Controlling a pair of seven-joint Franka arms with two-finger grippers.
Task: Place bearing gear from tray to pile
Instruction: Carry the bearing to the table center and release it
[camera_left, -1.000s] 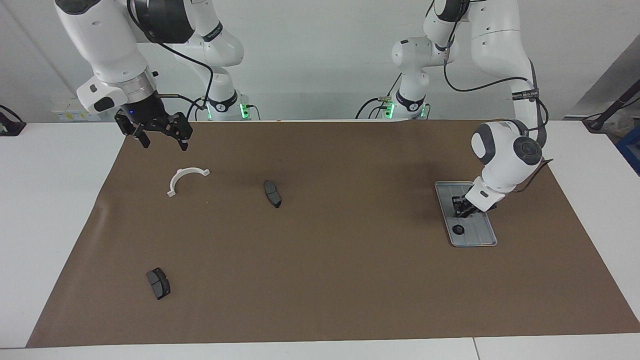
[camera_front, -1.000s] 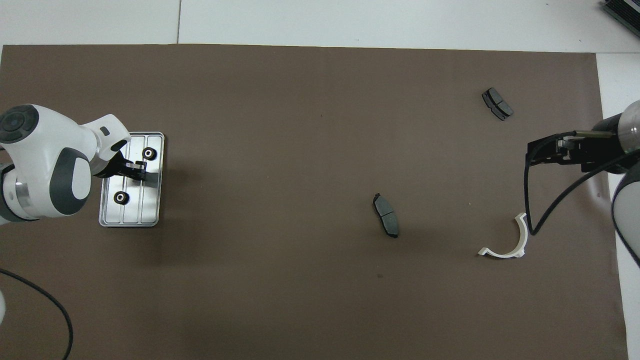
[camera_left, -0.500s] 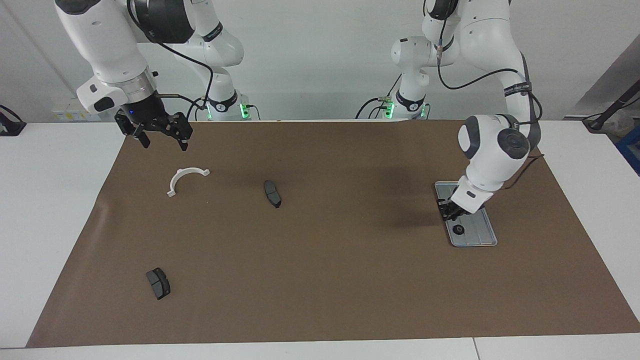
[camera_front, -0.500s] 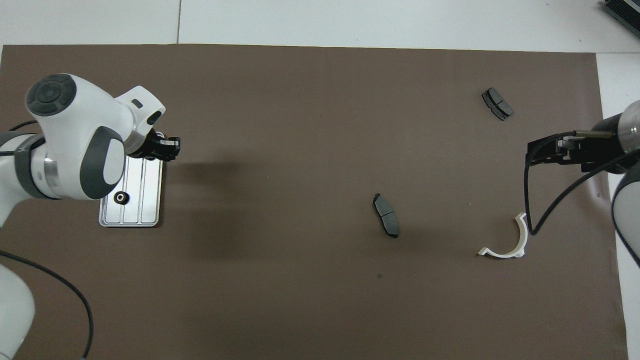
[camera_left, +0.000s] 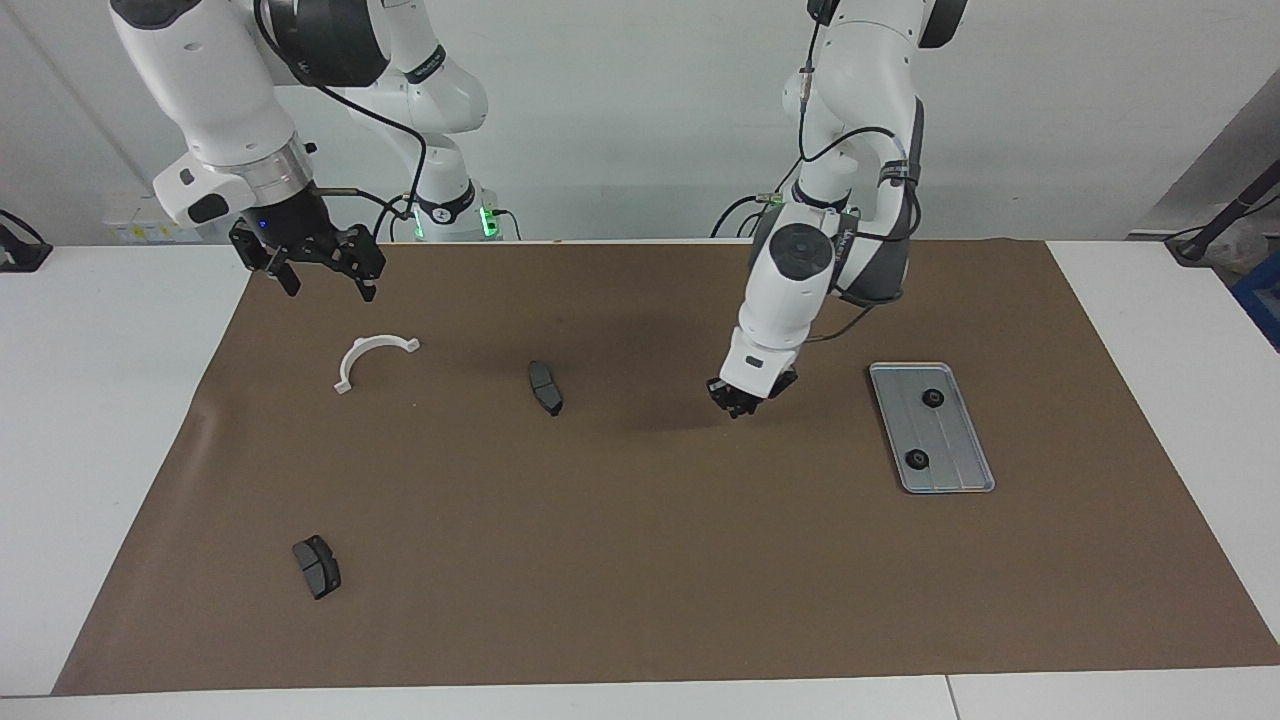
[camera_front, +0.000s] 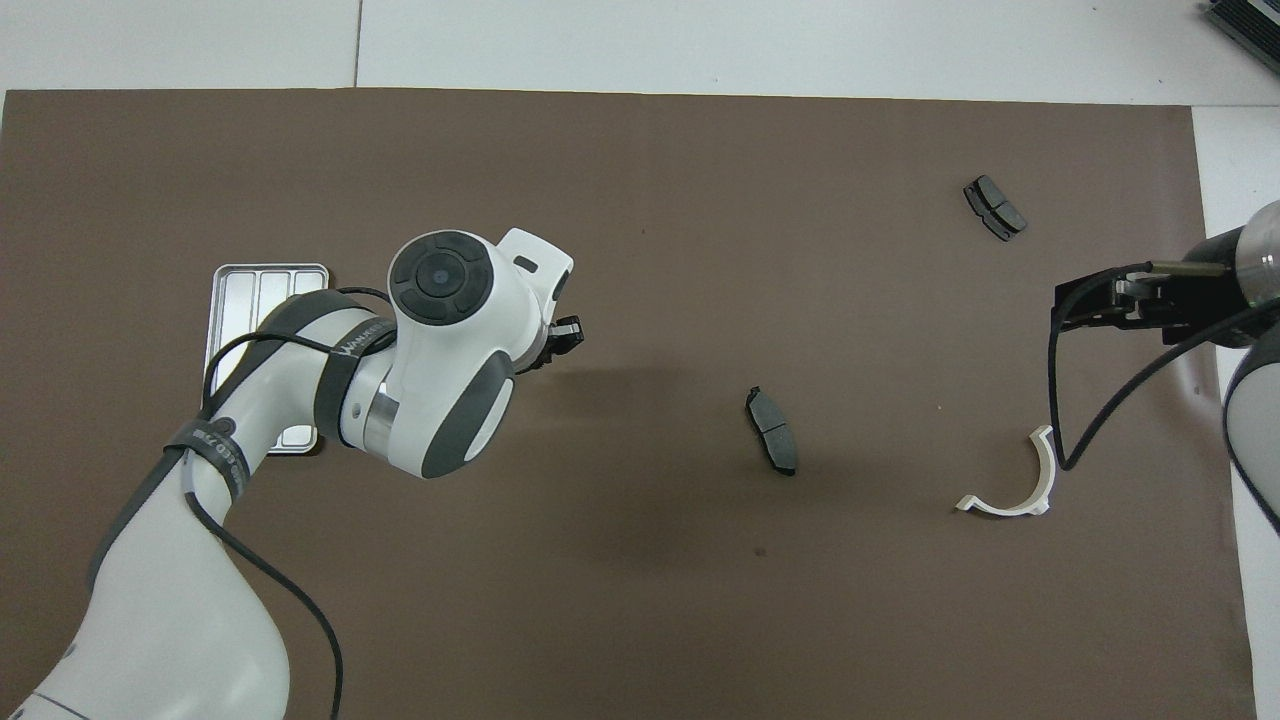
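Bearing gears, two of them (camera_left: 932, 397) (camera_left: 915, 459), lie in the tray (camera_left: 955, 475) at the left arm's end of the tabletop (camera_left: 1150, 330). The left pincer (camera_left: 738, 400) hangs over bare brown mat (camera_left: 640, 560) between tray and nearest brake pad (camera_left: 545, 388), fingertips pinched together; whether it grips a gear I cannot tell. The right pincer (camera_left: 322, 270) waits with fingers spread above the white bracket (camera_left: 372, 358), a white wall at the robots' backs.

Left gripper (camera_left: 738, 404) clamped, raised; right gripper (camera_left: 322, 281) spread, waiting.
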